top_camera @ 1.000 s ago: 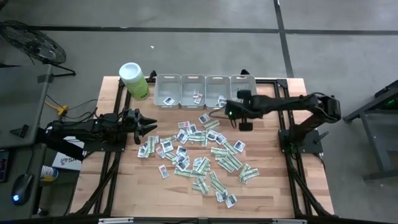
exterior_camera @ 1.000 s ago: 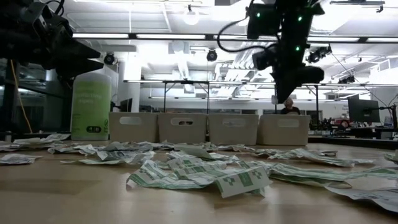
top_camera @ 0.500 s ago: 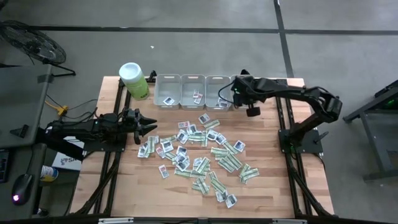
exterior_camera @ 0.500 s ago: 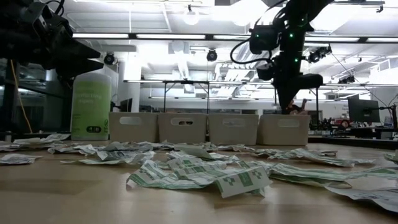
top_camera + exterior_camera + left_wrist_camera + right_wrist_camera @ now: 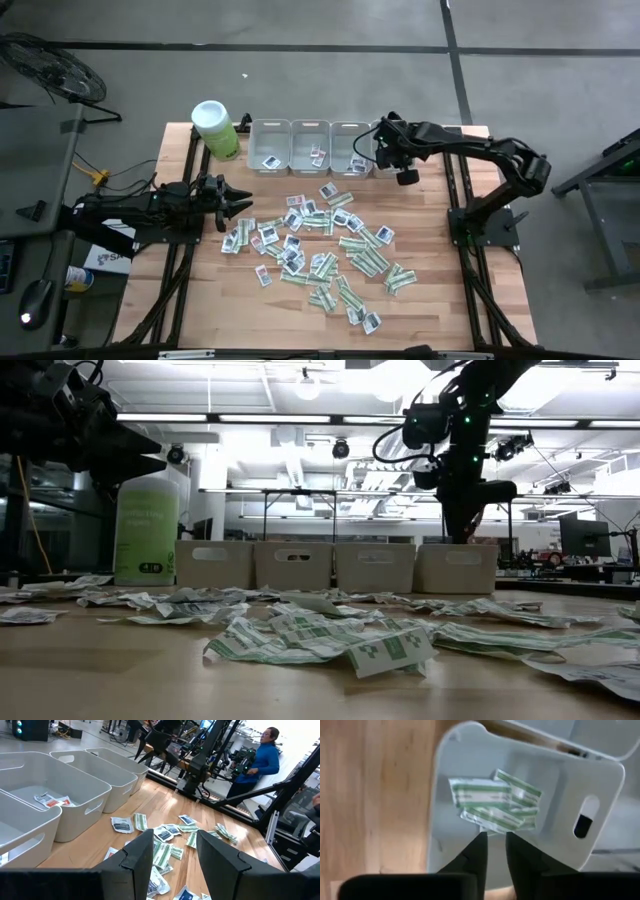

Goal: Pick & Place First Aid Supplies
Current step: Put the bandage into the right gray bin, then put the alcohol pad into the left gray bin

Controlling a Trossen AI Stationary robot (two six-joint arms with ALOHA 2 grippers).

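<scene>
Now over the far-right bin [image 5: 470, 780]: right pincer [image 5: 492, 852] hangs narrowly parted, holding nothing visible, green-and-white strips [image 5: 492, 802] lying directly beneath. Best to open fully before lifting straight up clear of the walls. Left pincer [image 5: 172, 855] waits open beside the scattered packets [image 5: 320, 240] on the tabletop [image 5: 200, 300].

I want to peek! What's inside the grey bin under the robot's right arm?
Green-and-white strip packets lie piled on the bin's floor. The right gripper hangs just above, hiding part of the floor.

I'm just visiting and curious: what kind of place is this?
Probably a robotics lab or workshop: two dark robot arms work at a wooden table, beyond it an open hall with ceiling strip lights, workbenches, and a person in a blue top.
</scene>
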